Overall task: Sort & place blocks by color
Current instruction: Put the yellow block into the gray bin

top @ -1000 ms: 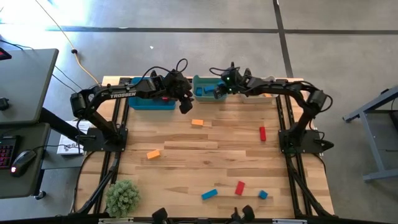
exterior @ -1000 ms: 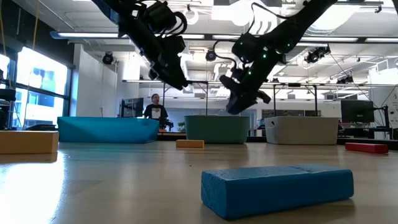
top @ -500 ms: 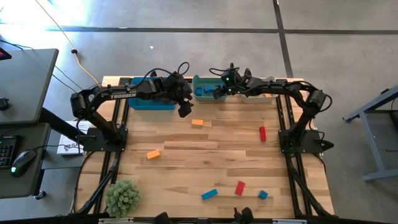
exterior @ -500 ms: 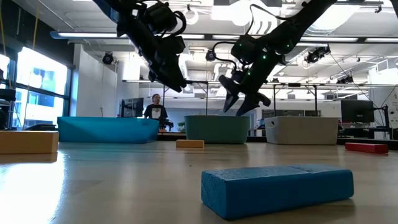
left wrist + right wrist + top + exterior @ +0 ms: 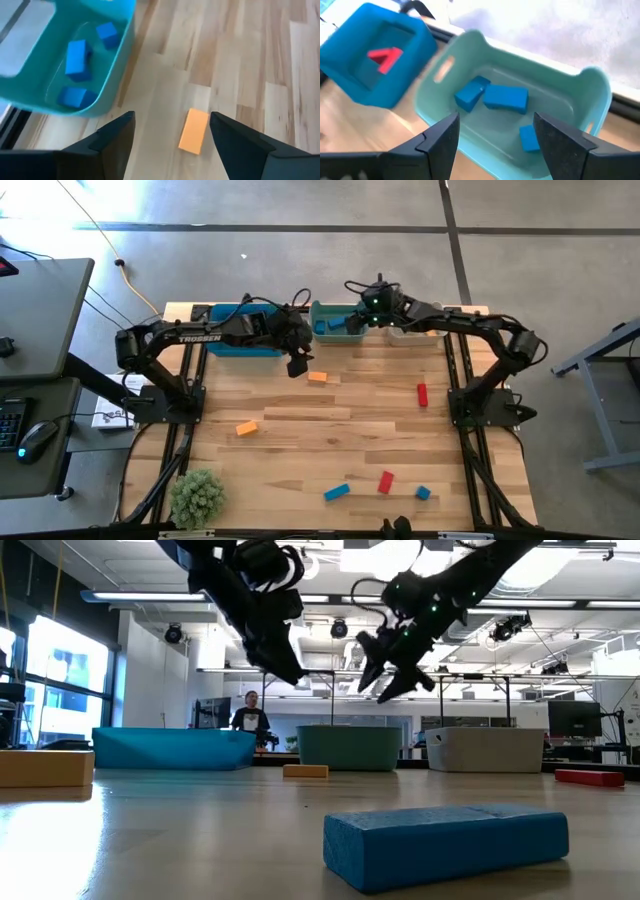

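Observation:
My left gripper (image 5: 297, 365) (image 5: 172, 120) hangs open above the table, just short of an orange block (image 5: 318, 377) (image 5: 194, 131) that lies flat on the wood. My right gripper (image 5: 355, 325) (image 5: 496, 120) is open and empty above the teal bin (image 5: 335, 330) (image 5: 590, 85), which holds three blue blocks (image 5: 506, 97). A red block (image 5: 385, 57) lies in the blue bin (image 5: 243, 343). Loose on the table are two orange blocks (image 5: 246, 427), red blocks (image 5: 422, 394) (image 5: 385, 482) and blue blocks (image 5: 336, 492) (image 5: 422, 493).
A white bin (image 5: 485, 749) stands to the right of the teal one along the far edge. A green plant (image 5: 197, 497) sits at the near left corner. A person (image 5: 248, 712) stands in the room beyond the table.
My right gripper has opened above the teal bin and then risen a little. My left gripper has moved slightly toward the table's near edge, closer to the orange block beside the bins.

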Available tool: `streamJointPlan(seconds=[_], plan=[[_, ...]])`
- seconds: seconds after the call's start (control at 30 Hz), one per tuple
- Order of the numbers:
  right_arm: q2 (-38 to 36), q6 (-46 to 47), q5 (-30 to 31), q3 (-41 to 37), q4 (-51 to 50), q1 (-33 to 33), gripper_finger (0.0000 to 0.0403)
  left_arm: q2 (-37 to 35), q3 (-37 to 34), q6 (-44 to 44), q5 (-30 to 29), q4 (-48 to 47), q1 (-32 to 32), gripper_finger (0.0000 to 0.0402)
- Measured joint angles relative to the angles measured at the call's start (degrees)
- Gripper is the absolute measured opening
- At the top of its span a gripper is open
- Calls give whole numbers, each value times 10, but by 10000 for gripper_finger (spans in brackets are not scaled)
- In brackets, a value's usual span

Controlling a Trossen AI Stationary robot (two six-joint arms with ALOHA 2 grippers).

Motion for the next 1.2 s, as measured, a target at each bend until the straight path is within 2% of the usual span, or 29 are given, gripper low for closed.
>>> streamJointPlan(seconds=[0.3, 0.67, 1.2], plan=[[-56, -1, 2, 0, 0, 15, 243, 77, 0, 81, 0, 13, -24, 246], [-60, -17, 16, 0, -32, 42, 243, 162, 0, 92, 2, 29, -28, 245], [-60, -27, 31, 0, -77, 49, 243, 220, 2, 113, -14, 56, -59, 242]])
